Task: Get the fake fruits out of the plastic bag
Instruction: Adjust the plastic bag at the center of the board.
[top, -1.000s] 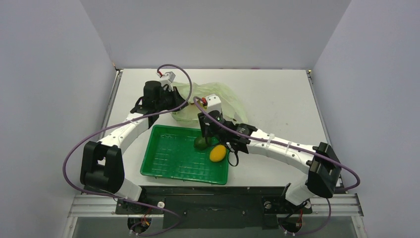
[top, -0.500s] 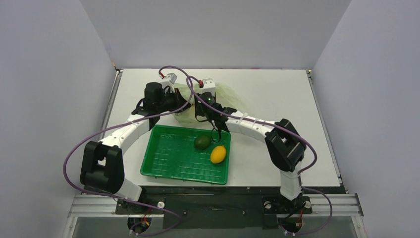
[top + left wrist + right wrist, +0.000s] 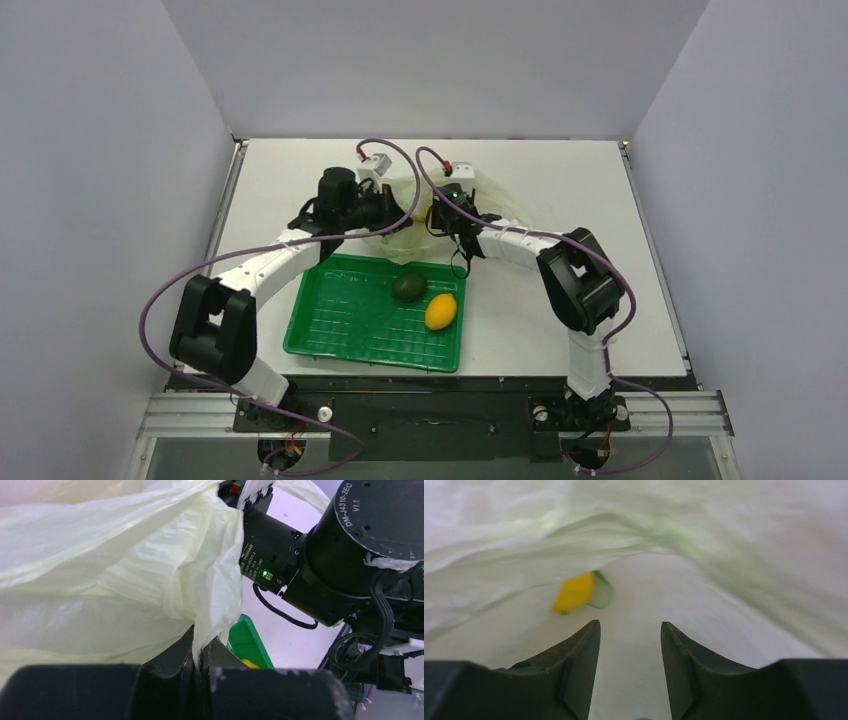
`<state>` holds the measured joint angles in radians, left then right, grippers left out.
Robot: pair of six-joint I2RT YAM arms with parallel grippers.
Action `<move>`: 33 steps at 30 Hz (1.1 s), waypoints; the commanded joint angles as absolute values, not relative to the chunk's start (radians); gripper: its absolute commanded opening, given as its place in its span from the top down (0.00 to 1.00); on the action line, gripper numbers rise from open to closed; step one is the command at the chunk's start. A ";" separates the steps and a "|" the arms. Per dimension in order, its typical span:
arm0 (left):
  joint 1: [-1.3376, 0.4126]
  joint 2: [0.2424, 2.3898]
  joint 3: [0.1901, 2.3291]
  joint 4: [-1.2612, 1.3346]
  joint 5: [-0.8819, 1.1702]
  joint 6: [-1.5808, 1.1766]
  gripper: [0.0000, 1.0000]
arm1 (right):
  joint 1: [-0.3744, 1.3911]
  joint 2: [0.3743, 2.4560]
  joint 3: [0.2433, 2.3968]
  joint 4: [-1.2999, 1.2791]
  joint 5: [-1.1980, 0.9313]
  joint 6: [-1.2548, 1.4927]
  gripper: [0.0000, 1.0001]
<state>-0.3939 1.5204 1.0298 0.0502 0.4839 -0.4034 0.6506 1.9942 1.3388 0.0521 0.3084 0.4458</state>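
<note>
1. Left gripper (image 3: pixel 201 652): the jaws are pressed together on a fold of the plastic bag (image 3: pixel 115 565), holding that edge raised. Since a second ago this arm has shifted to the right along the bag's near side.
2. Right gripper (image 3: pixel 630 632): the fingers stand apart with nothing between them, and they point into the bag's interior. A second ago the gripper hung over the far right corner of the green tray (image 3: pixel 340 325). It has since travelled to the bag's mouth, and its elbow has drawn in farther and to the left.
3. Plastic bag: it lies on the white table (image 3: pixel 590 190) just beyond the tray's far edge, bunched around both grippers.
4. Yellow-orange fruit (image 3: pixel 573 592): it sits inside the bag, ahead and to the left of the right fingers, untouched and blurred. A pale green shape touches its right side; what it is cannot be told.
5. Dark green fruit (image 3: pixel 408 288) and lemon (image 3: pixel 440 311): both lie in the tray's right part, just beside each other. Their positions are unchanged, and the dark green fruit is no longer covered by the right gripper.
</note>
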 commanded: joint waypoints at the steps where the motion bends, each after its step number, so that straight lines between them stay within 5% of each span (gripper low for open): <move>1: -0.476 1.611 1.199 -0.040 0.525 -0.380 1.00 | 0.580 1.822 1.196 0.042 0.425 0.476 0.56; 12: -0.800 1.806 1.463 -0.054 0.461 -0.501 1.00 | 0.448 1.187 0.540 -0.046 0.509 0.658 0.54; 19: -0.937 1.830 1.530 -0.017 0.465 -0.561 1.00 | 0.463 0.628 0.428 -0.201 0.392 0.733 0.49; 33: -0.976 1.582 1.306 0.059 0.321 -0.586 1.00 | 0.493 0.537 0.388 -0.260 0.181 0.844 0.57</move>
